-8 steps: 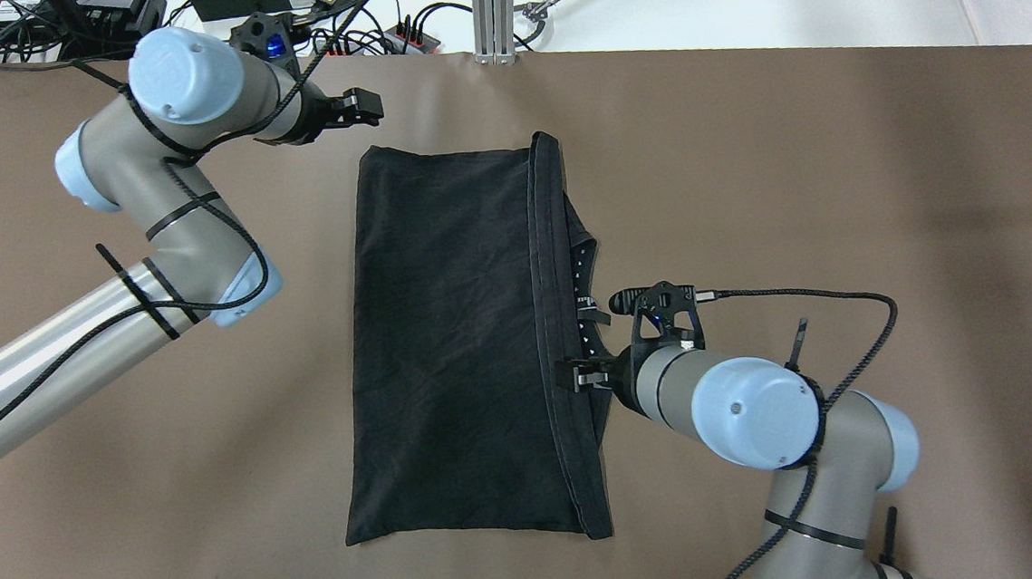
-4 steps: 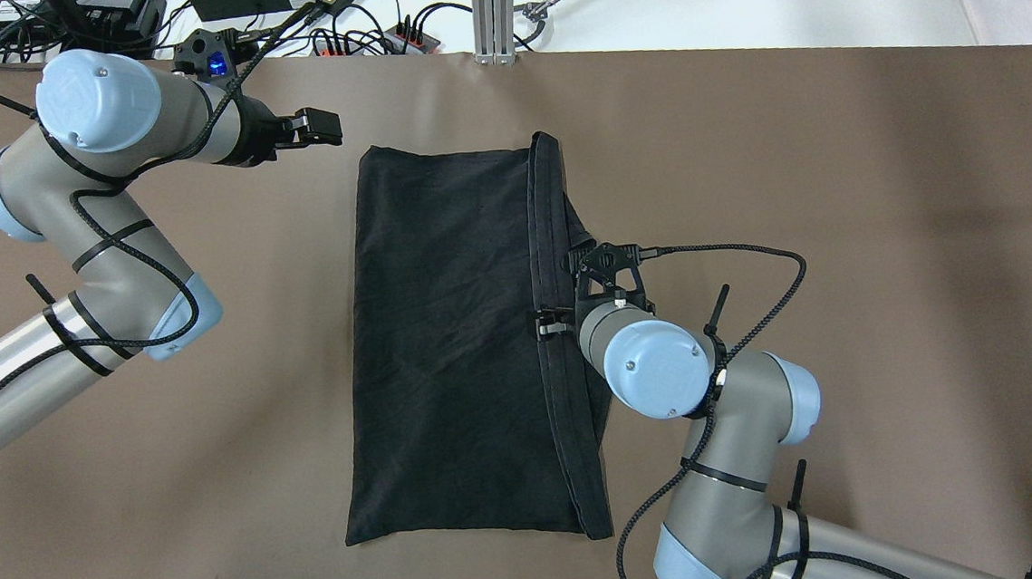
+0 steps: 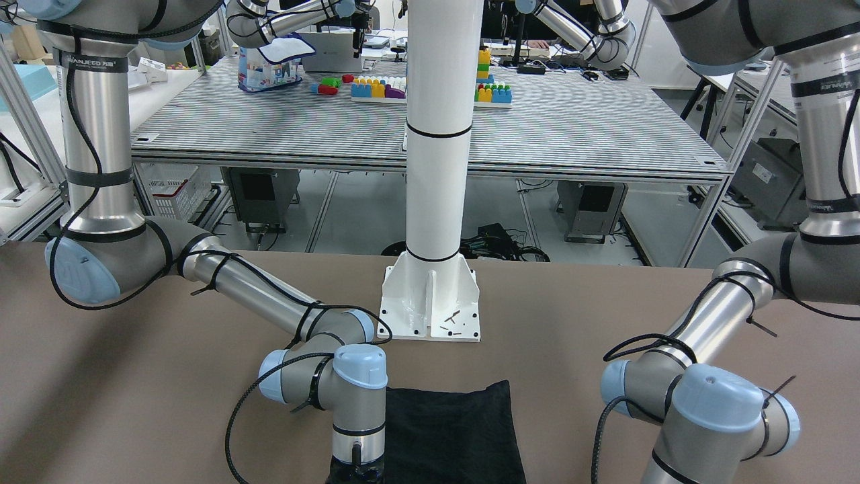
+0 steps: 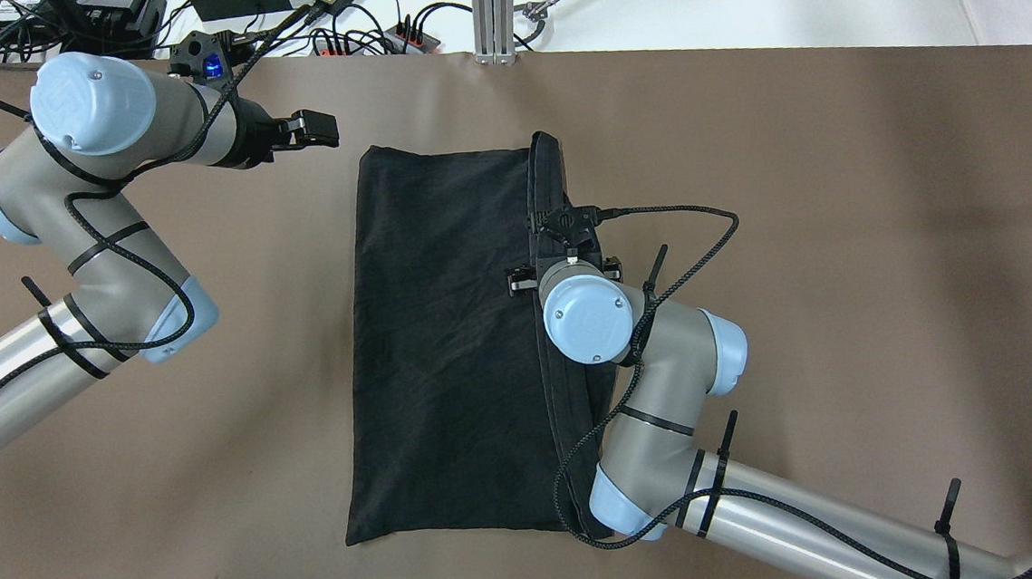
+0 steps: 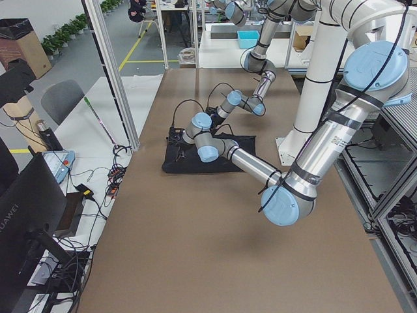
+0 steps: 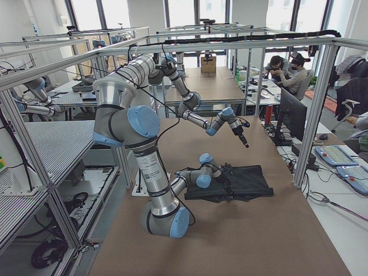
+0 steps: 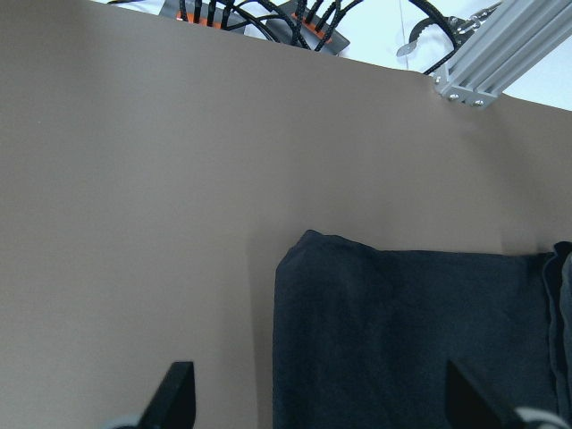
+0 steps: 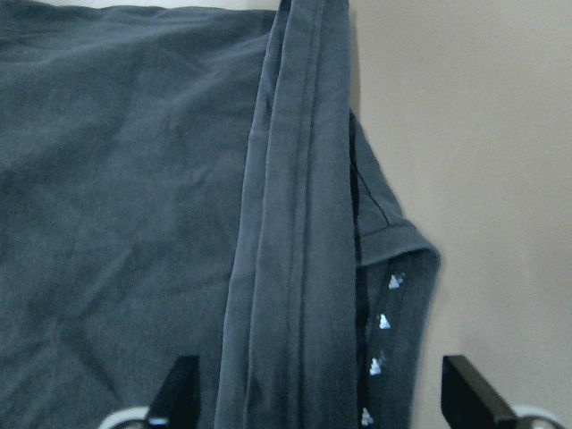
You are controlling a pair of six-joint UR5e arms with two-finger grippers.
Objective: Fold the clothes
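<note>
Two pincers, both spread wide and empty. The plain black rectangular fabric piece (image 4: 446, 331) lies flat on the brown bench (image 4: 838, 212); right pincer (image 8: 326, 407) hangs over its doubled hem band (image 8: 295, 223), left pincer (image 4: 319, 129) near the far-left corner. You want every hem layer pinched before lifting.

Bare tabletop (image 4: 838, 212) lies open left and right of the black cloth (image 4: 446, 331). The right arm (image 4: 649, 380) crosses the cloth's right edge. The white pole (image 3: 437, 134) stands near its robot-side edge.
</note>
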